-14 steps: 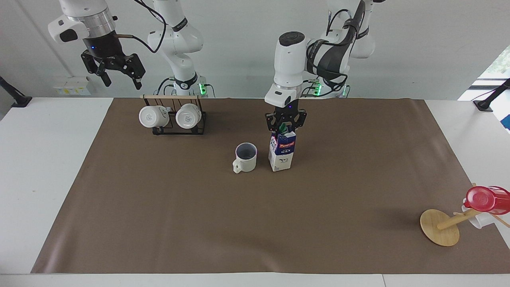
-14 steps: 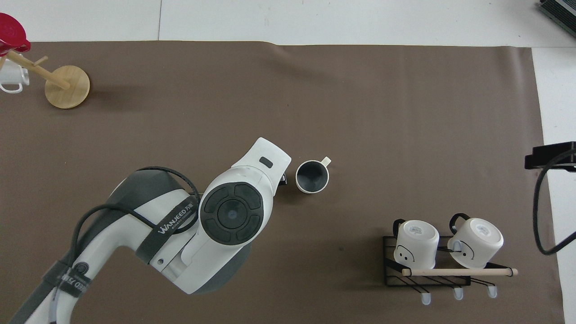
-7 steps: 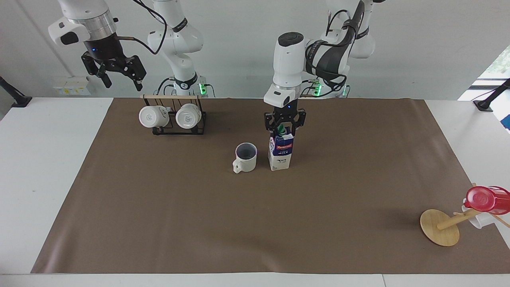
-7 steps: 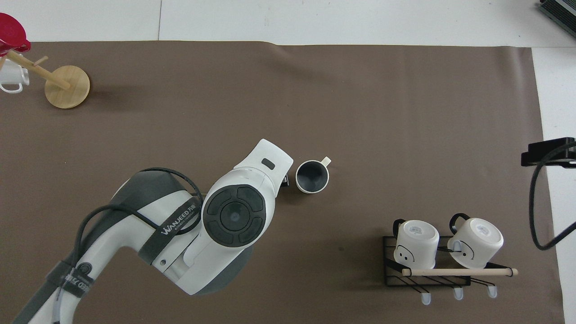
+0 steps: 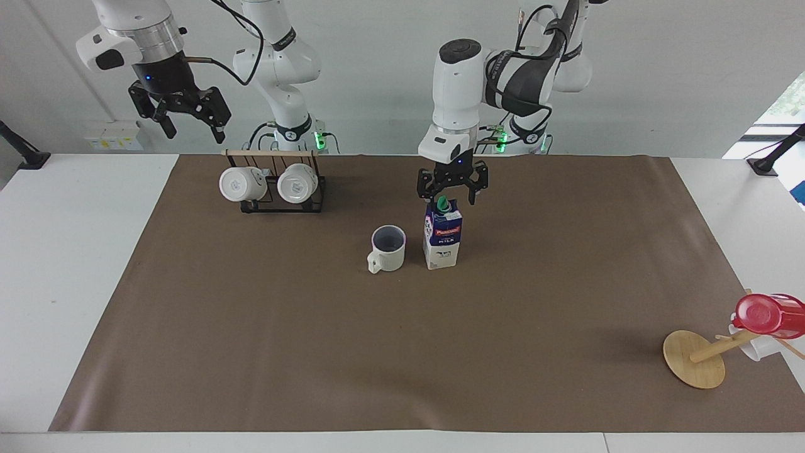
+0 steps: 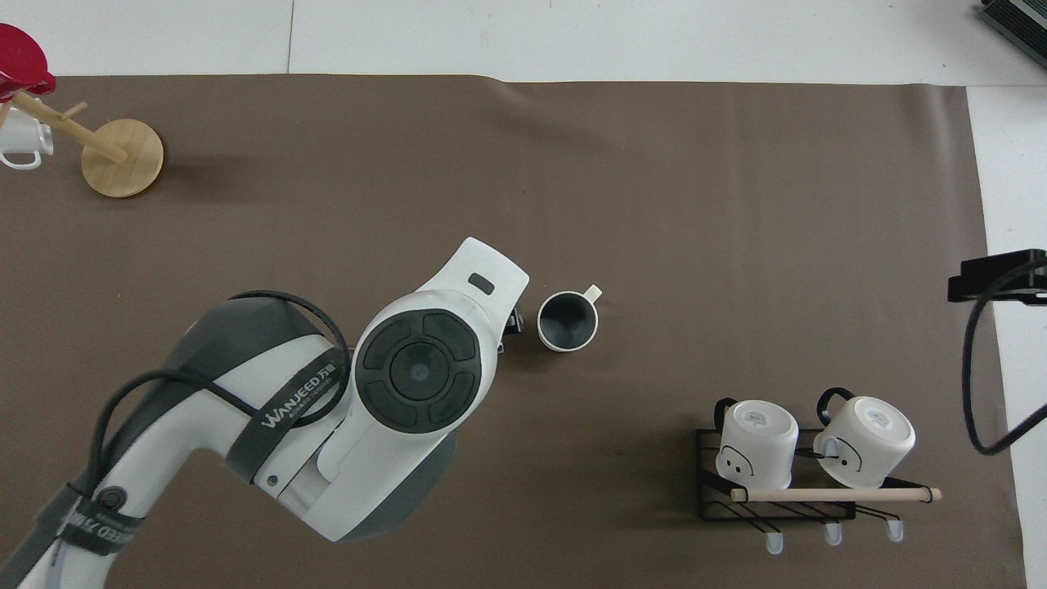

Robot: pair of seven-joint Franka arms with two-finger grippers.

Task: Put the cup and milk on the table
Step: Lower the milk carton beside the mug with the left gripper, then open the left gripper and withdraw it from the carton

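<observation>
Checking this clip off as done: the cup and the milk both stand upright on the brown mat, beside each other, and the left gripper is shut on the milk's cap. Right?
Not quite. In the facing view the left gripper is open just above the milk, its fingers spread clear of the green cap. The rest holds: the cup and the milk stand upright, side by side on the mat.

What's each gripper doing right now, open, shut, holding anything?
Left gripper: open, empty, just above the milk carton, which stands on the brown mat beside the cup.
Right gripper: open, empty, raised off to the side of the mug rack, waiting.
</observation>
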